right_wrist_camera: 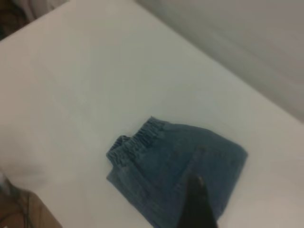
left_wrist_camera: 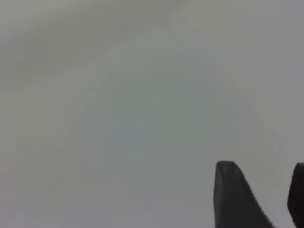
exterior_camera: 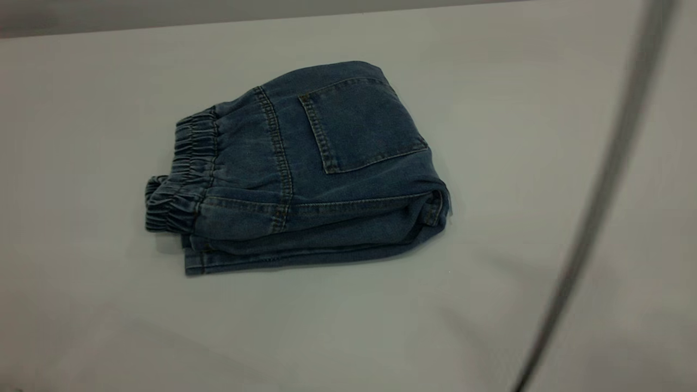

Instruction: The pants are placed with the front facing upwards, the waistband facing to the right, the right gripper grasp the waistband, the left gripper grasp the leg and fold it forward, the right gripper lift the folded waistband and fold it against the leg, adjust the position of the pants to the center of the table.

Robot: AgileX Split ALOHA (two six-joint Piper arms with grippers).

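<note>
— Nearest the lens: blurred dark cable (exterior_camera: 599,190), slanting down across the exterior view's right side. Behind it, plain pale table (exterior_camera: 109,326).

— And the pants (exterior_camera: 326,179)?

— Folded into a compact stack, lying flat on the table, roughly mid-surface in the exterior view. Square back pocket (exterior_camera: 359,125) facing up, tan stitching visible. Waistband (exterior_camera: 185,174) puckered and dark, pointing toward that view's left. Folded layers showing along the near edge, lowest layer sticking out a little at the near left corner.

— Left gripper (left_wrist_camera: 262,171)?

— Spread apart, nothing between the two dark fingers (left_wrist_camera: 232,199). Hanging over bare table in its own wrist view, no denim in sight there.

— Right gripper (right_wrist_camera: 197,199)?

— Just one dark tapering piece in its wrist view, overlapping the pants from above. Released or clenched: cannot tell. Whether touching the denim or above it: cannot tell either.

— Anything holding the cloth?

— No grip on the pants visible in any view.
</note>
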